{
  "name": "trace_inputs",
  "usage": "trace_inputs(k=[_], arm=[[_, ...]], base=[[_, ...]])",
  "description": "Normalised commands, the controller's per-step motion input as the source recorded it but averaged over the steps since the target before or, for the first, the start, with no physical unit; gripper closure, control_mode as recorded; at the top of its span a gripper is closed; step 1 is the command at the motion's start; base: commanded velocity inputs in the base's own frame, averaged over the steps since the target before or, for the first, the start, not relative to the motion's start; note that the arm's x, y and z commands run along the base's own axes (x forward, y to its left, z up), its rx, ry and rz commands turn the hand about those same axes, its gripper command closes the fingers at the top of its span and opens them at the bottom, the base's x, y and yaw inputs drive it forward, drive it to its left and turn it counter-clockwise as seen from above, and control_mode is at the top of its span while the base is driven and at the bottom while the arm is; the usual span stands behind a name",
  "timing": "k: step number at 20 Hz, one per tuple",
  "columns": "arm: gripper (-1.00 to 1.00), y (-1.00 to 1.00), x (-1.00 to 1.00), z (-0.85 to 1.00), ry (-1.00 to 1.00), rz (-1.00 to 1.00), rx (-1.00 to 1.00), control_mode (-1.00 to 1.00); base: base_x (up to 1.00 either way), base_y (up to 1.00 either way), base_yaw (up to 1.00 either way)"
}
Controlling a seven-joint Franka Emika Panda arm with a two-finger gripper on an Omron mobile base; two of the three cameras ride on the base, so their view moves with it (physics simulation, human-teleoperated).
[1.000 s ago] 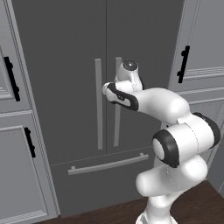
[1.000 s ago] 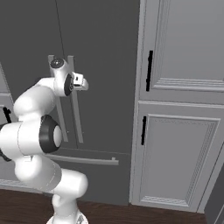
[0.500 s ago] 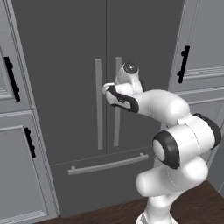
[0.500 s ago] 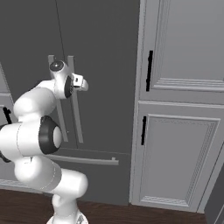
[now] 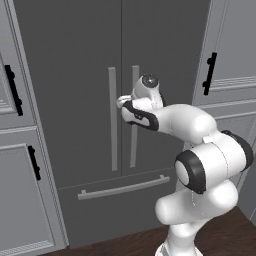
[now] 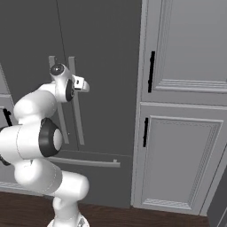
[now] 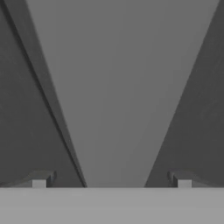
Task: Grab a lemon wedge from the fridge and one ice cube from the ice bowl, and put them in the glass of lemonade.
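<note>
A rendered home kitchen. A tall dark grey fridge [image 5: 85,100] stands between panelled grey cabinets [image 6: 186,111]. The floor [image 6: 133,217] is dark wood.

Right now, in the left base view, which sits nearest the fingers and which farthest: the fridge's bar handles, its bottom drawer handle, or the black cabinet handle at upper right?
1. Fridge bar handles, right at the open fingers.
2. Bottom drawer handle, below.
3. Black cabinet handle, far right.

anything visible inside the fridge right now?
No. The fridge has both doors and the bottom drawer shut, so shelves and contents are hidden. The open gripper straddles a door handle.
</note>
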Motion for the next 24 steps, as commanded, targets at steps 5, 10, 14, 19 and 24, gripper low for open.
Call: trace_inputs(k=[5,10,14,19,24], arm=[[-1.00,0.00,0.28,-0.08,0.00,0.00,0.00,-1.00],[1.00,0.01,0.32,-0.06,0.00,0.00,0.00,-1.00],[1.00,0.00,0.27,-0.10,0.00,0.00,0.00,-1.00],[1.00,-0.29,0.01,0.00,0.00,0.00,0.03,-1.00],[1.00,-0.57,-0.26,0.02,0.00,0.00,0.06,-1.00]], base=[[0.00,0.00,0.00],[0.00,0.00,0.00],[0.00,0.00,0.00],[0.00,0.00,0.00],[0.00,0.00,0.00]])
